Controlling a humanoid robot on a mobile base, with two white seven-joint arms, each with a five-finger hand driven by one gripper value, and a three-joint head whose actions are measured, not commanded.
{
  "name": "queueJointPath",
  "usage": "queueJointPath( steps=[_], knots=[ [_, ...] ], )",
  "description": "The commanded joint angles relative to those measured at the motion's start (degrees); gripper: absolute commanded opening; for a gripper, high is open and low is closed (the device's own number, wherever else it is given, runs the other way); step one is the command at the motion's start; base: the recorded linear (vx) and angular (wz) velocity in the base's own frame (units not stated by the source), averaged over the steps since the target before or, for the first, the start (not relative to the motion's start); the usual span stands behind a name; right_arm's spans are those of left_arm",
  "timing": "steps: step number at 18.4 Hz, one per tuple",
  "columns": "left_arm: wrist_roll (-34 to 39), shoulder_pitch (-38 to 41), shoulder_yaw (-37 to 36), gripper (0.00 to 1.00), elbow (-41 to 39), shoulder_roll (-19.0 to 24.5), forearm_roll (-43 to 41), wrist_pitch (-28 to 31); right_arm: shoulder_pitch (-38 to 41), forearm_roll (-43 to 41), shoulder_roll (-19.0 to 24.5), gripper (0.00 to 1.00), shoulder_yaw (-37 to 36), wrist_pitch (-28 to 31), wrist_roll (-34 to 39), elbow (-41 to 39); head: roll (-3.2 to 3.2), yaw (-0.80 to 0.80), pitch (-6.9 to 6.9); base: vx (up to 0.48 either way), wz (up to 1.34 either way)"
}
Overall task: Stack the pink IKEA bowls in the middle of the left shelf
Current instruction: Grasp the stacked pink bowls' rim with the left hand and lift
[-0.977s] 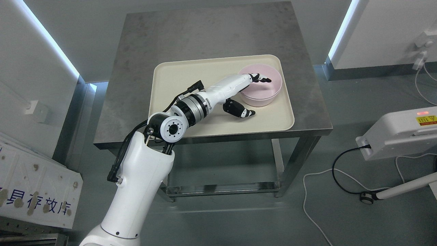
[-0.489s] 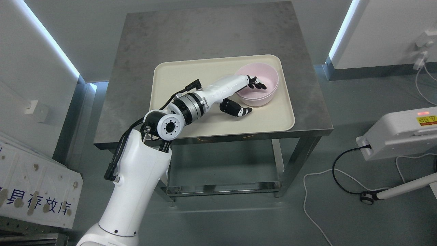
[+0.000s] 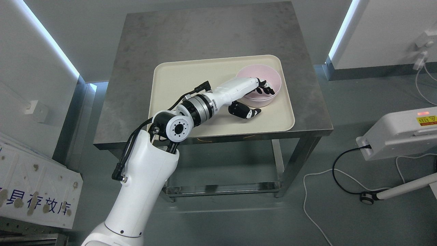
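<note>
Now the left hand reaches across the cream tray on the grey worktop and closes on the pink bowl at its near rim: the fingers hook inside it while the thumb lies outside, below the wall. The bowl sits in the tray's far right corner.

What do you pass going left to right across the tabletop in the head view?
Bare table → tray → left hand → pink bowl → the tray's right rim → bare table again.
</note>
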Motion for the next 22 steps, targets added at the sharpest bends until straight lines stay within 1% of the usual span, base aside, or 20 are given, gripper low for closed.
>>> queueJointPath(
  steps=[1, 3, 5, 8, 10, 13, 15, 17, 20, 22],
  knots=[
    [0.1, -0.1, -2.1, 0.31, 0.4, 0.0, -0.6, -1.4, 0.0, -0.1, -1.0, 1.0, -0.3, 0.0, 0.0, -1.0, 0.0, 0.0, 0.0, 0.0, 0.0],
    [0.1, -0.2, -1.2, 0.19, 1.6, 0.0, -1.1, -5.1, 0.0, -0.1, -1.0, 1.0, -0.3, 0.0, 0.0, -1.0, 0.0, 0.0, 0.0, 0.0, 0.0],
    [0.1, -0.4, -0.1, 0.1, 3.0, 0.0, -1.2, -8.3, 0.0, -0.1, -1.0, 1.0, -0.3, 0.0, 0.0, -1.0, 0.0, 0.0, 0.0, 0.0, 0.0],
    [0.2, -0.4, 2.2, 0.02, 4.5, 0.0, -1.1, -11.2, 0.0, -0.1, -1.0, 1.0, -0.3, 0.0, 0.0, -1.0, 0.0, 0.0, 0.0, 0.0, 0.0],
    [0.4, -0.5, 4.8, 0.0, 4.5, 0.0, -0.6, -12.0, 0.0, -0.1, -1.0, 1.0, -0.3, 0.0, 0.0, -1.0, 0.0, 0.0, 0.0, 0.0, 0.0],
    [0.3, -0.4, 10.0, 0.0, 3.7, 0.0, -0.2, -15.5, 0.0, -0.1, -1.0, 1.0, -0.3, 0.0, 0.0, -1.0, 0.0, 0.0, 0.0, 0.0, 0.0],
    [0.0, 0.0, 14.4, 0.0, 2.6, 0.0, 2.2, -18.3, 0.0, -0.1, -1.0, 1.0, -0.3, 0.0, 0.0, -1.0, 0.0, 0.0, 0.0, 0.0, 0.0],
    [-0.3, 0.6, 17.3, 0.0, 1.3, 0.0, 4.9, -19.6, 0.0, -0.1, -1.0, 1.0, -0.3, 0.0, 0.0, -1.0, 0.0, 0.0, 0.0, 0.0, 0.0],
    [-0.4, 2.9, 21.4, 0.0, -0.9, 0.0, 8.0, -22.5, 0.0, -0.1, -1.0, 1.0, -0.3, 0.0, 0.0, -1.0, 0.0, 0.0, 0.0, 0.0, 0.0],
    [-0.5, 5.6, 23.3, 0.0, -2.6, 0.0, 9.3, -25.7, 0.0, -0.1, -1.0, 1.0, -0.3, 0.0, 0.0, -1.0, 0.0, 0.0, 0.0, 0.0, 0.0]
  ],
)
